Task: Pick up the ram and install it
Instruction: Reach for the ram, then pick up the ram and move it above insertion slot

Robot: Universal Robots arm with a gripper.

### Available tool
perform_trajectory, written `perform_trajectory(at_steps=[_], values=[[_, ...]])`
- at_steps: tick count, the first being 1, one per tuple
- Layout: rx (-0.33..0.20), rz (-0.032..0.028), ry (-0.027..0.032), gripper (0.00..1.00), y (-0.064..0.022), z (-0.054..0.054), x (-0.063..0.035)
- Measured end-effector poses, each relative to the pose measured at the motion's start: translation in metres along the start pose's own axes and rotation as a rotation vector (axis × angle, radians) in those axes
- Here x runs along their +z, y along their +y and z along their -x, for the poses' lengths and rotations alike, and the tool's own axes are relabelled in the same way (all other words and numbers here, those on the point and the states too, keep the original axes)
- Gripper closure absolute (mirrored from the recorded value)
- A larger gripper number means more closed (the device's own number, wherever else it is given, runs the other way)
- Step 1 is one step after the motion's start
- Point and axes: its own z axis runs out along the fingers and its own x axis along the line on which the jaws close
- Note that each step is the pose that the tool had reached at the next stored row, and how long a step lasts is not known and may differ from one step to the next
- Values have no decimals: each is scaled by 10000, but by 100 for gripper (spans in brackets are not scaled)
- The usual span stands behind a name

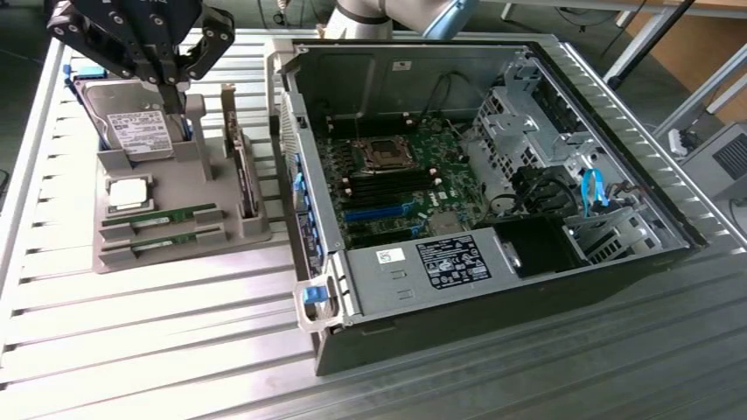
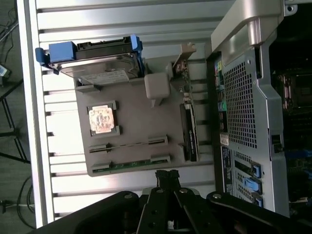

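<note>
Closed, empty gripper (image 1: 173, 92) hovers over hard drive (image 1: 138, 131) at one edge of grey holder (image 1: 227, 232). Both ram (image 1: 157, 216) sticks untouched, standing on edge in slots along opposite edge, probably so top edge offers pinch. Open case (image 1: 350, 74) beside holder.

The gripper (image 1: 171, 81) is matte black all over. Flat linkage bars spread wide behind the claw and narrow toward its tip, with small pale round pivot pins (image 1: 117, 19) where the bars join. The blunt, square-ended fingertips (image 2: 162, 176) are black too. Further behind the claw, the arm (image 1: 371, 14) is a smooth silver-grey tube with a light blue joint cap (image 1: 450, 19).
</note>
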Motion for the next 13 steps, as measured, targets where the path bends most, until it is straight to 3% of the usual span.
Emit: perform_trajectory(at_steps=[8, 13], values=[[-121, 2, 6, 91, -1, 0, 0], [-1671, 14, 71, 91, -1, 0, 0]])
